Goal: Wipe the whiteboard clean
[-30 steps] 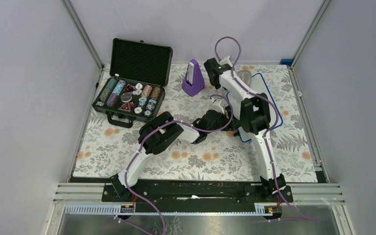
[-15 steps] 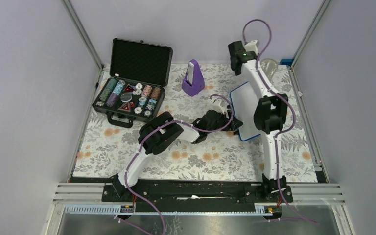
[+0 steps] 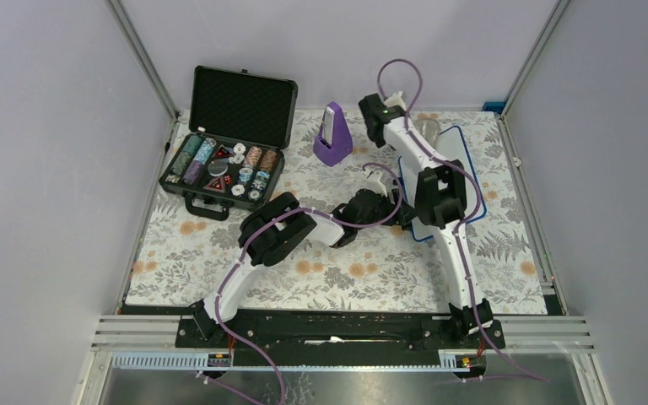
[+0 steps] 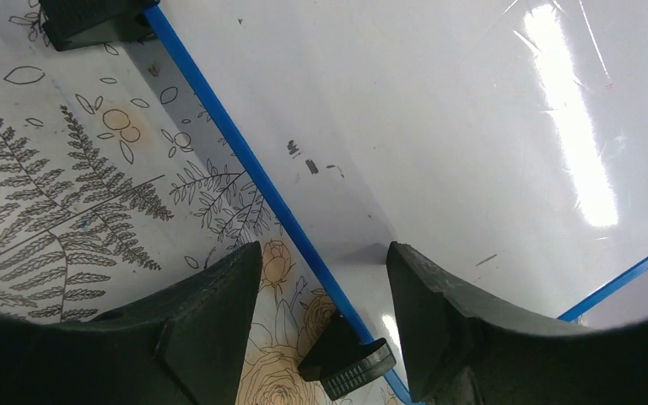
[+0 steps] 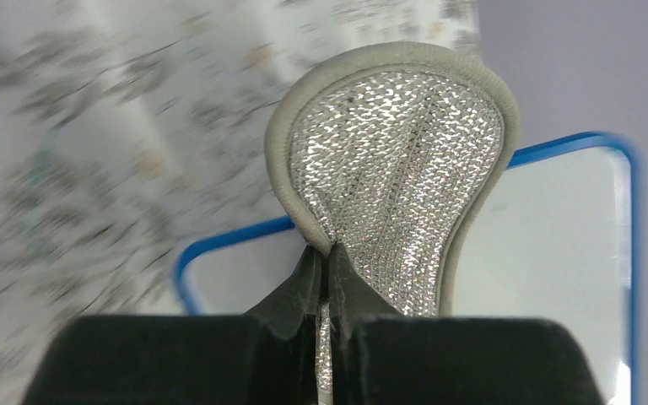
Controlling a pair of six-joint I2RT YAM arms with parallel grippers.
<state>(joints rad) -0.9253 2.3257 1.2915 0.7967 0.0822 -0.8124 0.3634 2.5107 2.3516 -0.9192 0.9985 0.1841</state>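
The whiteboard (image 3: 458, 156), white with a thin blue rim, lies flat at the right of the table. My left gripper (image 3: 405, 218) is open at its near left edge. In the left wrist view the fingers (image 4: 325, 253) straddle the blue rim, one over the cloth and one over the board (image 4: 456, 126), which bears a few small dark marks (image 4: 308, 162). My right gripper (image 3: 413, 131) is shut on a silvery mesh pad (image 5: 396, 160) with a grey rim. It holds the pad over the board's far end (image 5: 548, 245).
An open black case (image 3: 224, 169) of poker chips sits at the back left. A purple metronome-shaped object (image 3: 332, 135) stands at the back centre. Black clips (image 4: 343, 359) hold the board's rim. Metal frame posts and walls enclose the floral tablecloth.
The right arm swung up and away to the far right corner with the pad, then came back over the board's far end. The left arm has stayed put.
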